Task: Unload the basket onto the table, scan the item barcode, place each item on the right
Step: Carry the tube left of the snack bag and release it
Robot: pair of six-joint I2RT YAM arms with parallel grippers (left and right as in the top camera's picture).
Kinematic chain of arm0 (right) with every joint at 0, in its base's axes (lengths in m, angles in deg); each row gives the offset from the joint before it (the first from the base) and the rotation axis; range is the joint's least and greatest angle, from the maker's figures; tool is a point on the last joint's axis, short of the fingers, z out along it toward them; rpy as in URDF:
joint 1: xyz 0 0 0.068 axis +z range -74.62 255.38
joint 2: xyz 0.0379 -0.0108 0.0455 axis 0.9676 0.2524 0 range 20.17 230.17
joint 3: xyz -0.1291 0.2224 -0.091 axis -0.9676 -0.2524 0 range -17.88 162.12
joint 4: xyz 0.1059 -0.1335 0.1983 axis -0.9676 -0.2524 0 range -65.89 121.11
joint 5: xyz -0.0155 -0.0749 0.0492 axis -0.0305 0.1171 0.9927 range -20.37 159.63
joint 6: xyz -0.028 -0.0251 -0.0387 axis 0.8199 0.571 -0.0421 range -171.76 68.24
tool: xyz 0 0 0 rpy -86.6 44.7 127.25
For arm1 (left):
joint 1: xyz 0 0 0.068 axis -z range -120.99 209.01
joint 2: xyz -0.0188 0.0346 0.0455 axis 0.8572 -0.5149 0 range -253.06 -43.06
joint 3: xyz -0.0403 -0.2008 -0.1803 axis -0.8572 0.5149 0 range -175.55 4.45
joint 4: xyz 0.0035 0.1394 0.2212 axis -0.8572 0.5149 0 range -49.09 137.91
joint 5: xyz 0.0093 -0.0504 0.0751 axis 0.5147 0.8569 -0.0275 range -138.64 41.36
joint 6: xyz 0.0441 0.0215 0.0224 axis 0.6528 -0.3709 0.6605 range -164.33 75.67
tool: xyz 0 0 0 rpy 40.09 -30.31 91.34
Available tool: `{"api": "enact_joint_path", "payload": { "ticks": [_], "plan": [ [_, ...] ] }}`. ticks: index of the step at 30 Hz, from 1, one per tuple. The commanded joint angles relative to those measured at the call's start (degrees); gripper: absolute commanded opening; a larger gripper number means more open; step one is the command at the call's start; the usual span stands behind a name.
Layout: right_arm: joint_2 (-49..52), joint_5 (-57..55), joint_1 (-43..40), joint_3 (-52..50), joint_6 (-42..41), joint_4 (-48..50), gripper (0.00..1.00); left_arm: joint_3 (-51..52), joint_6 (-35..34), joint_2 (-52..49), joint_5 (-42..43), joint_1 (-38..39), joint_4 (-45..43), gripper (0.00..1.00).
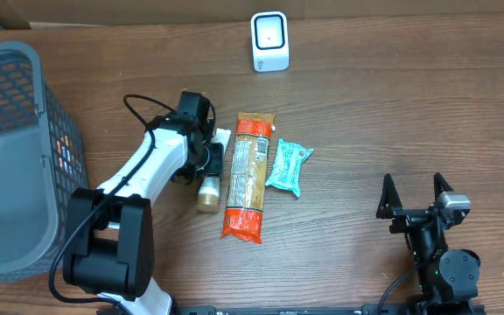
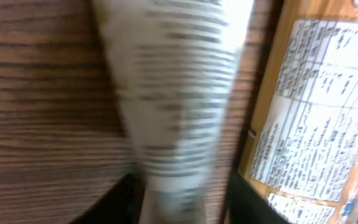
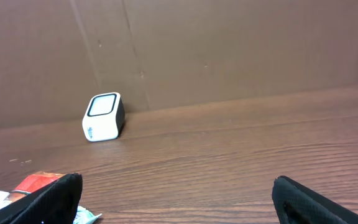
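Left gripper (image 2: 182,202) straddles a blurred white cylindrical bottle (image 2: 179,93) lying on the wood-grain table (image 1: 366,114), grip impossible to judge; glossy orange pouch (image 1: 246,175) just beside; right gripper (image 1: 414,182) splayed wide, well apart; rounded white scanner (image 1: 269,41) at the table's far edge.

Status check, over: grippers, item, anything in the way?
Left gripper astride the white bottle, grip unclear. Right gripper open, empty. Bottle lying flat. Orange packet close alongside; scanner at the back edge.
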Motion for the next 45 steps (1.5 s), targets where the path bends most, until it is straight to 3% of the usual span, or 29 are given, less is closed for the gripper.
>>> {"api": "enact_joint_path", "payload": {
  "ticks": [1, 3, 6, 8, 16, 25, 32, 37, 42, 45],
  "plan": [
    [-0.57, -0.15, 0.09, -0.61, 0.22, 0.26, 1.00, 0.42, 0.68, 1.11, 1.42, 0.39, -0.66, 0.47],
    [-0.57, -0.15, 0.07, -0.61, 0.22, 0.26, 1.00, 0.42, 0.68, 1.11, 1.64, 0.37, -0.96, 0.57],
    [-0.57, -0.15, 0.07, -0.61, 0.22, 0.26, 1.00, 0.35, 0.63, 1.11, 2.58, 0.37, -0.98, 0.83],
    [-0.57, -0.15, 0.07, -0.61, 0.22, 0.26, 1.00, -0.20, 0.52, 1.18, 2.75, 0.37, -0.63, 0.92],
    [-0.57, -0.15, 0.07, -0.61, 0.22, 0.26, 1.00, -11.02, 1.18, 2.69, 2.36, 0.35, 6.34, 0.91],
    [-0.57, -0.15, 0.07, -0.61, 0.22, 0.26, 1.00, -37.00, 3.61, 4.66, 1.70, 0.04, 21.00, 0.90],
    [-0.57, -0.15, 0.07, -0.61, 0.22, 0.26, 1.00, -58.99, 3.56, 6.54, -5.46, -3.19, 36.37, 0.93],
    [-0.57, -0.15, 0.07, -0.61, 0.22, 0.26, 1.00, -68.67, 3.45, 9.44, -8.22, -9.33, 42.29, 1.00],
    [-0.57, -0.15, 0.07, -0.61, 0.22, 0.26, 1.00, -69.83, -2.91, 12.68, -7.72, -20.63, 45.62, 1.00],
    [-0.57, -0.15, 0.07, -0.61, 0.22, 0.26, 1.00, -69.83, -2.97, 13.03, -5.86, -27.93, 47.98, 1.00]
  ]
}}
